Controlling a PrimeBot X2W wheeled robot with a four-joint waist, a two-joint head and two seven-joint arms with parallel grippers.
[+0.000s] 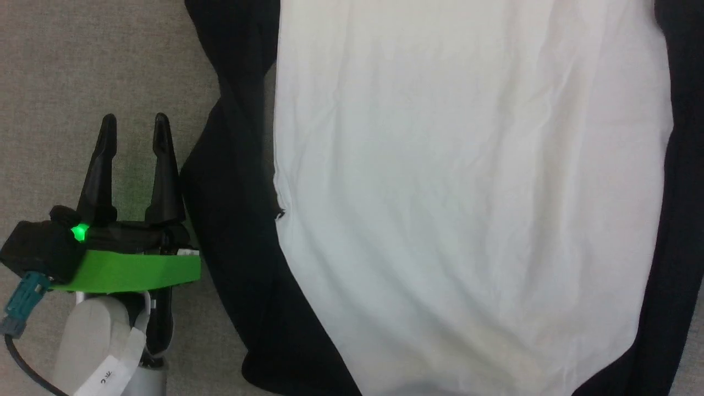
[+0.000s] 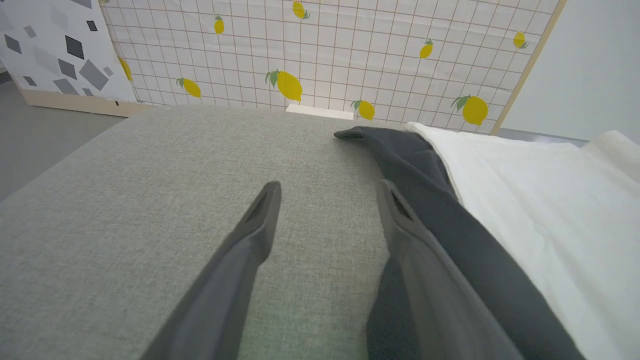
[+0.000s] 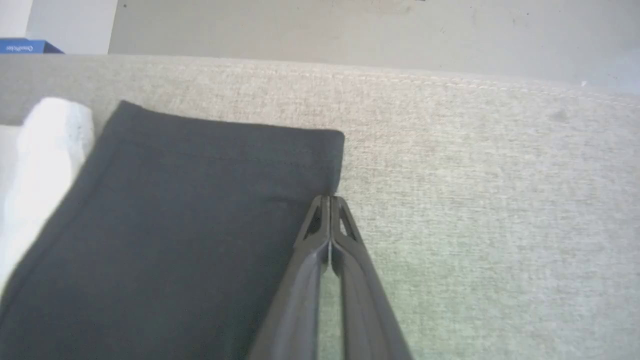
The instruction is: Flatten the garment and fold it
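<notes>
Left fingers point(image 1: 164, 165) wide apart beside garment point(image 1: 467, 192), right fingers point(image 3: 312, 260) pressed together at its black sleeve edge

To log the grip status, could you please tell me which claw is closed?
The right claw: its fingers meet at the garment's black edge, while the left claw's fingers stand apart.

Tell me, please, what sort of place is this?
Probably a staged indoor test room, not a home: the T-shirt lies on a grey fabric-covered platform, and a lemon-print panel and a diamond-print panel stand beyond it.
</notes>
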